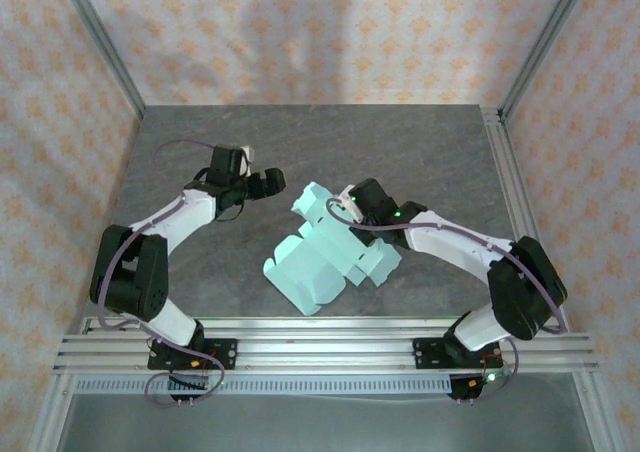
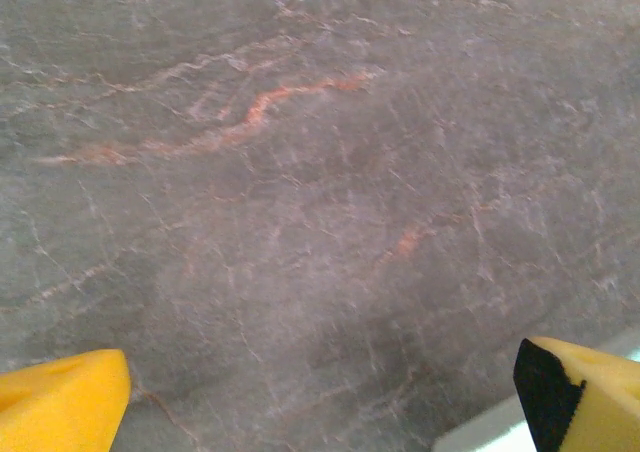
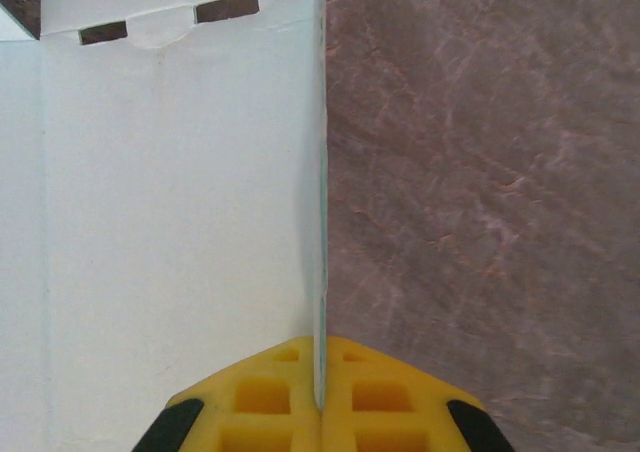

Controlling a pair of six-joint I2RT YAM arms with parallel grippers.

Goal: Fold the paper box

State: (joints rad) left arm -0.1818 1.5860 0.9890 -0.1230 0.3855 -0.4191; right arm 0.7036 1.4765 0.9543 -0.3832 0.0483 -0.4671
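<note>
Clamped tight on box (image 3: 170,222) edge with right gripper (image 3: 320,404), likely for raising a fold; nothing held in wide-spread left gripper (image 1: 270,183).

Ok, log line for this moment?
paper box: partly folded, on table | right gripper: shut on one panel's edge | left gripper: open, empty

Dark grey stone-look tabletop (image 1: 400,142) veined with faint rust-orange streaks, hemmed on three sides by cream wallpaper (image 1: 300,32) printed with small orange motifs. Silvery metal posts (image 1: 102,42) rising at the far corners, ribbed aluminium rails (image 1: 320,347) across the near edge. Soft, even light, with a dim shadow on the back wall.
</note>
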